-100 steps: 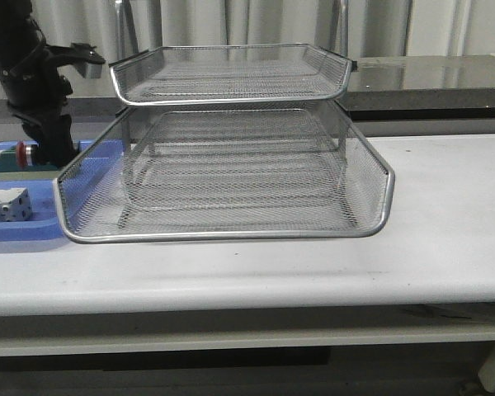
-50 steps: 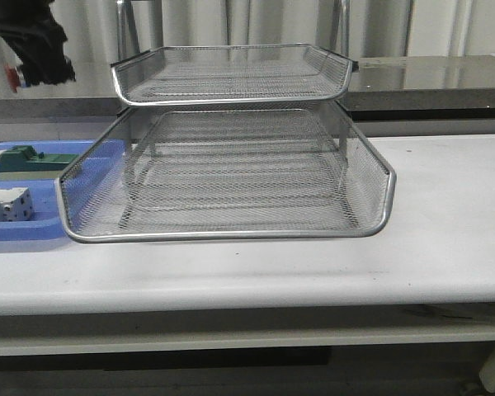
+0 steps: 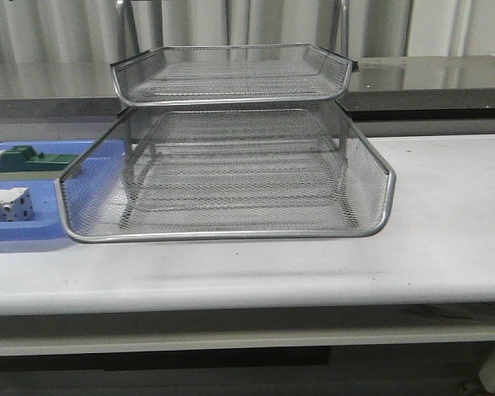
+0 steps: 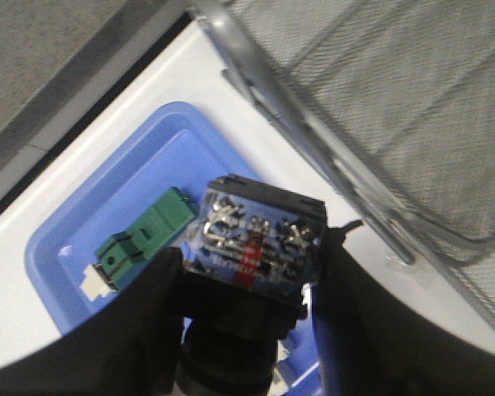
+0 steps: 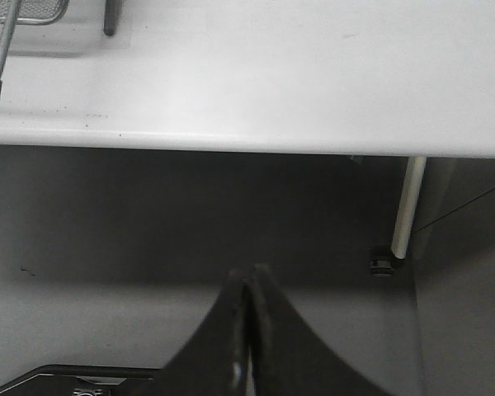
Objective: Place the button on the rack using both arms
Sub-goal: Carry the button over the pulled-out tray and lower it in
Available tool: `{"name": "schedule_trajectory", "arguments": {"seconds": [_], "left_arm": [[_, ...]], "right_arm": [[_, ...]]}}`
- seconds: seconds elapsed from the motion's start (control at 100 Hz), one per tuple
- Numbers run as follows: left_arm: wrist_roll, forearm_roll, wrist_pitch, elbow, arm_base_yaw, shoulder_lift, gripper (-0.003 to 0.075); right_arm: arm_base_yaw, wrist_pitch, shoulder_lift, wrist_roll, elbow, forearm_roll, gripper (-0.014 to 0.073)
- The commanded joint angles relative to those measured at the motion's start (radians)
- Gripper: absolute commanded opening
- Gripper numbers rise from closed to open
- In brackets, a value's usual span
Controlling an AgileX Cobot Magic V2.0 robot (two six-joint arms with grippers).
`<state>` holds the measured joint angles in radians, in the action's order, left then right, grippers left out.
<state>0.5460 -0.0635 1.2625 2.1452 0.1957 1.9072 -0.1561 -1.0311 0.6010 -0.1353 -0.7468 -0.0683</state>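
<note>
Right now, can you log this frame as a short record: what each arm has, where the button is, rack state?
left gripper: shut on the button, held above the blue tray
right gripper: fingers together, empty, beyond table edge
rack: on the table, visible trays empty
blue tray contents: green block, white block

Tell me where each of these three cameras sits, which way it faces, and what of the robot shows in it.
Front view: above the table, facing forward at the rack; no arm shows.
Left wrist view: high up, looking down on the blue tray and green block; the left gripper clamps the button.
Right wrist view: high up, beyond the table edge, facing the dark space beneath it; the right gripper is shut, empty.
Shared: front and left wrist views both show rack, tray and green block.
</note>
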Motion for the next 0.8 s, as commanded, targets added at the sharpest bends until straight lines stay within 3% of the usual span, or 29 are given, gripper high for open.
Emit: {"name": "schedule_trajectory", "arguments": {"seconds": [0.0,0.17,0.44,0.79], "left_arm": [[-0.015,-0.018,0.003,-0.049,0.050,-0.106,-0.0020],[-0.015,-0.071,0.003,-0.187,0.164,-0.158,-0.0020],[-0.015,-0.075,-0.005,-0.280,0.358,-0.134,-0.0020],[-0.013,-0.079,-0.011,-0.281,0.437,0.008,-0.0020]], "right_arm": [[0.002,0.047,0.002,0.003,-0.035,-0.021,-0.0067],[0.002,0.047,0.002,0.003,-0.035,-0.021,-0.0067],[0.002,0.047,0.002,0.003,-0.035,-0.021,-0.0067],[0.002,0.047,0.002,0.003,-0.035,-0.021,-0.0067]]}}
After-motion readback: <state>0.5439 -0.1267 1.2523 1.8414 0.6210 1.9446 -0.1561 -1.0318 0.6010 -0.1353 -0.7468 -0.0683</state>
